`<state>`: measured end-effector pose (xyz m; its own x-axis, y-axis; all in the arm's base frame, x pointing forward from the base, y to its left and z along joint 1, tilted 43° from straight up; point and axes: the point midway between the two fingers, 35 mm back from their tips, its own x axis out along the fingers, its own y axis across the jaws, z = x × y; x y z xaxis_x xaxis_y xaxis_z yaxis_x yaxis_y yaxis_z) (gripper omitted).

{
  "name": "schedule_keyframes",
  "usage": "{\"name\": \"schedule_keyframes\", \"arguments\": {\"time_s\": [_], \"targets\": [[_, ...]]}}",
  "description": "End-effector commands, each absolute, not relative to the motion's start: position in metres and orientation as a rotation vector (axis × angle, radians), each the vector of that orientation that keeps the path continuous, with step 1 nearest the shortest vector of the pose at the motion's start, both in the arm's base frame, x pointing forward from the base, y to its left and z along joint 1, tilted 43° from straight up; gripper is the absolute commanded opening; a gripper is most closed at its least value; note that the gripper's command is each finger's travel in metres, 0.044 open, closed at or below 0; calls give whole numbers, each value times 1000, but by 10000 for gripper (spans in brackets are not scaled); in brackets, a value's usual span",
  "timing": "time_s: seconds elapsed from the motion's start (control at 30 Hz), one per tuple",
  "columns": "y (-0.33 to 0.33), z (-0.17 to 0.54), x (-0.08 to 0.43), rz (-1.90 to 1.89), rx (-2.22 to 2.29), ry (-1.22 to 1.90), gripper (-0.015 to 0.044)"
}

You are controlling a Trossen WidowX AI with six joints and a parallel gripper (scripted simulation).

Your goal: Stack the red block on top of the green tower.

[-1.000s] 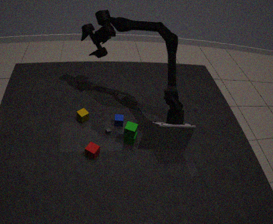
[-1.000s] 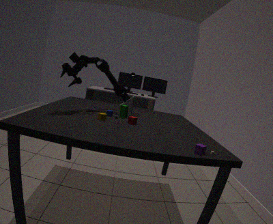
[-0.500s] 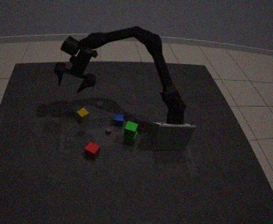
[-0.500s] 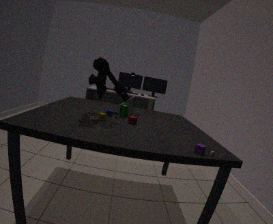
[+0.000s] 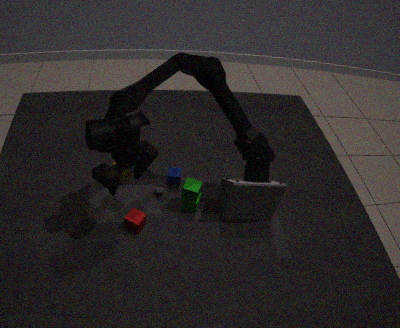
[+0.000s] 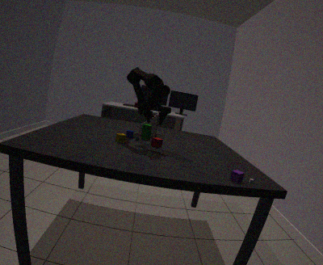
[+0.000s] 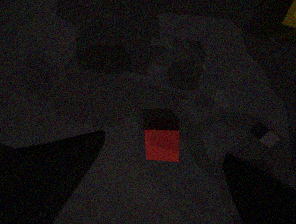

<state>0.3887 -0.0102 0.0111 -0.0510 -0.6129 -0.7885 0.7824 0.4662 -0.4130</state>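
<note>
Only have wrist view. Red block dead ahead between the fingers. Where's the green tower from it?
Observer: In the top view the green tower stands apart from the red block, on the arm-base side of it.
Operator: Anything close to the tower?
Observer: A blue block sits just behind it, with a gap.
Operator: Gripper down on the block yet?
Observer: No. The gripper is open and empty, above the table, over the red block.
</note>
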Motion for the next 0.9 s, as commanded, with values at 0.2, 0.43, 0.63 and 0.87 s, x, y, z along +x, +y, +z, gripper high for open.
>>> {"name": "schedule_keyframes", "arguments": {"time_s": [0.2,0.43,0.63,0.87], "targets": [[17,-18,363,-1114,-21,1282,440],[-2,-38,362,-1114,-21,1281,440],[-25,-64,357,-1116,-23,1280,440],[-27,-68,358,-1116,-23,1280,440]]}}
